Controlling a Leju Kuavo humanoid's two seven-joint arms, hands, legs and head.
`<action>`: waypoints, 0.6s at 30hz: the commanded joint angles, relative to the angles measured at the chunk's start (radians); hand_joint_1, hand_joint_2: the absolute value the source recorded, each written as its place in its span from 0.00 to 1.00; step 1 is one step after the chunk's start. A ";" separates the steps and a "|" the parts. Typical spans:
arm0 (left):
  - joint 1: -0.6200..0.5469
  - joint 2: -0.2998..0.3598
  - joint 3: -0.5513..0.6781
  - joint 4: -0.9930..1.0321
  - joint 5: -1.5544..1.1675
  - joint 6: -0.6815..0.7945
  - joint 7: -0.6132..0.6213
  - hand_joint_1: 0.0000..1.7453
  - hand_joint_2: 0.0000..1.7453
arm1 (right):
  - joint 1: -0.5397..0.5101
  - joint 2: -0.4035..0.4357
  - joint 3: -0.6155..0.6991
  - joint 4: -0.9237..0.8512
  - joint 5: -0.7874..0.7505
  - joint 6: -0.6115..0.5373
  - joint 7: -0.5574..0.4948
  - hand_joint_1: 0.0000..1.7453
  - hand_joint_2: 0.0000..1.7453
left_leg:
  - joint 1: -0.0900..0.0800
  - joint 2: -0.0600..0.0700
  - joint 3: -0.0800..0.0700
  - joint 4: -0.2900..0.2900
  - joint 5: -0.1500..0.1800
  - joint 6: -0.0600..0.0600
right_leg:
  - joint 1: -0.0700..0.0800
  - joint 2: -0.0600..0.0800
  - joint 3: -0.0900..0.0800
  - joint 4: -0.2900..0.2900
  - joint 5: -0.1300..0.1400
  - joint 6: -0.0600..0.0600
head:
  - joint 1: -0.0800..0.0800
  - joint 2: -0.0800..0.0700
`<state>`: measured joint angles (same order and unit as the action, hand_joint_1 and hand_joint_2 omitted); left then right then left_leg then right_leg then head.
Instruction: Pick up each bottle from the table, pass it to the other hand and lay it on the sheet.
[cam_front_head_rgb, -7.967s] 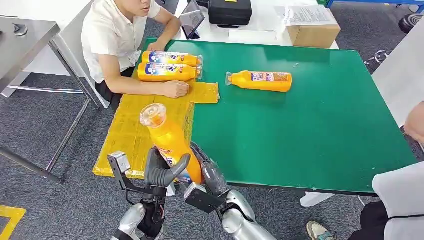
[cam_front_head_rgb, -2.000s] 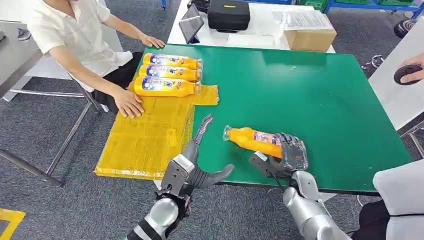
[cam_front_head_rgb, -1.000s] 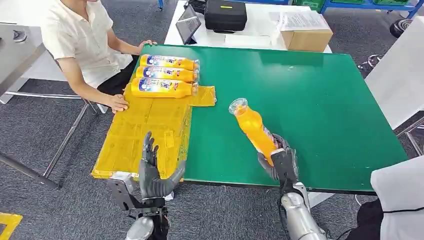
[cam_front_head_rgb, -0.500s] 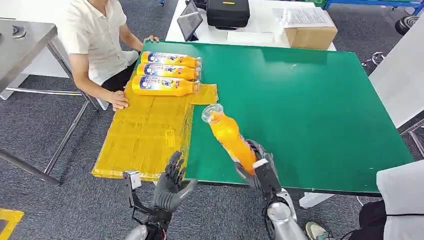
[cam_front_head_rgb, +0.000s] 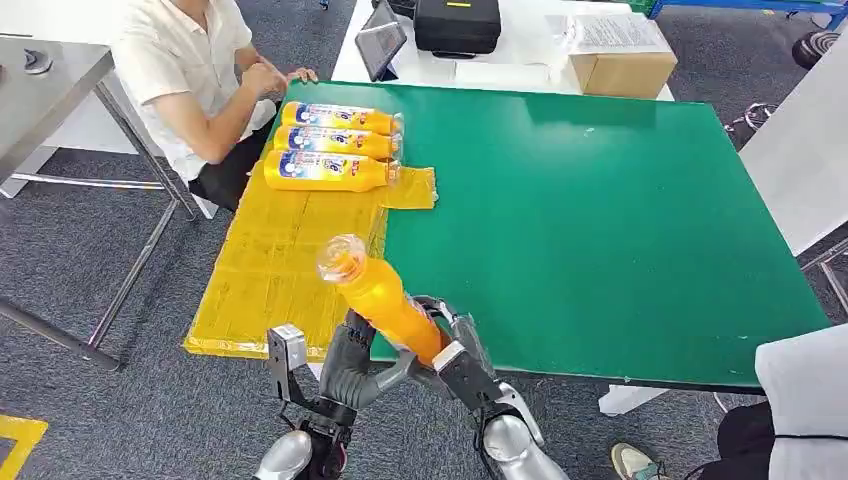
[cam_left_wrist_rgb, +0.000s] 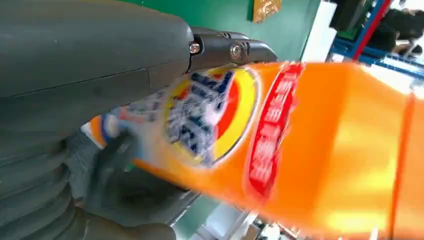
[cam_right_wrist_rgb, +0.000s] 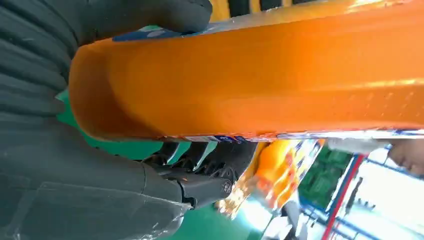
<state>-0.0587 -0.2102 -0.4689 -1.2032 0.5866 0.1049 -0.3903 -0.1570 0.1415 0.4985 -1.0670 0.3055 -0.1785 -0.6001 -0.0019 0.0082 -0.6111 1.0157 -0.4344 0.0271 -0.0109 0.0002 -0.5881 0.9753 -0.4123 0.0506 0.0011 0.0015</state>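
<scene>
Since half a second back the bottle (cam_front_head_rgb: 385, 300) has travelled left across the near table edge, from over the green table (cam_front_head_rgb: 620, 220) to the seam where the yellow sheet (cam_front_head_rgb: 280, 270) begins, and the left hand (cam_front_head_rgb: 350, 365) has come up to meet it. Three bottles (cam_front_head_rgb: 330, 145) already lie side by side at the sheet's far end, near the seated person (cam_front_head_rgb: 200, 70). The held bottle is off the table, tilted, long axis running from its base at the two hands up and away to the left, cap (cam_front_head_rgb: 340, 258) over the sheet's near half. Right hand (cam_front_head_rgb: 450, 345) grips the base end from the right. Left hand sits just beside it at the lower body, thumb and fingers spread open beside the label in the left wrist view (cam_left_wrist_rgb: 210, 115); touching or only close, cannot tell. Judgement: both hands meet at the same end, so the handover turns on the left hand closing before the right hand's release.
</scene>
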 joint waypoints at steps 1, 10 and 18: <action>-0.060 -0.027 0.067 0.025 0.070 0.024 0.001 0.00 1.00 | -0.018 -0.012 0.158 0.030 0.007 0.014 0.000 0.99 1.00 | 0.001 0.000 0.004 0.000 -0.001 -0.002 | 0.001 0.000 0.003 0.000 -0.001 -0.002 | 0.000 0.000; -0.033 -0.020 0.071 -0.087 0.156 -0.056 0.022 0.00 1.00 | -0.037 -0.015 0.204 0.073 -0.006 0.024 0.002 0.95 1.00 | 0.001 -0.001 0.002 0.000 -0.001 -0.002 | 0.001 -0.001 0.002 0.000 -0.001 -0.002 | 0.000 0.000; -0.024 -0.020 0.085 -0.102 0.132 -0.047 -0.007 1.00 1.00 | -0.026 -0.008 0.197 0.095 -0.013 0.015 0.008 0.00 1.00 | 0.001 -0.003 0.003 -0.001 -0.001 -0.002 | 0.001 -0.003 0.003 -0.001 -0.002 -0.002 | 0.000 0.000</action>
<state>-0.0426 -0.2270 -0.3899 -1.2795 0.7340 0.0542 -0.3811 -0.1873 0.1438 0.6310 -1.0620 0.2911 -0.1728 -0.6012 -0.0018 0.0086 -0.6120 1.0158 -0.4343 0.0270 -0.0109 0.0003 -0.5900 0.9754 -0.4123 0.0505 0.0015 0.0015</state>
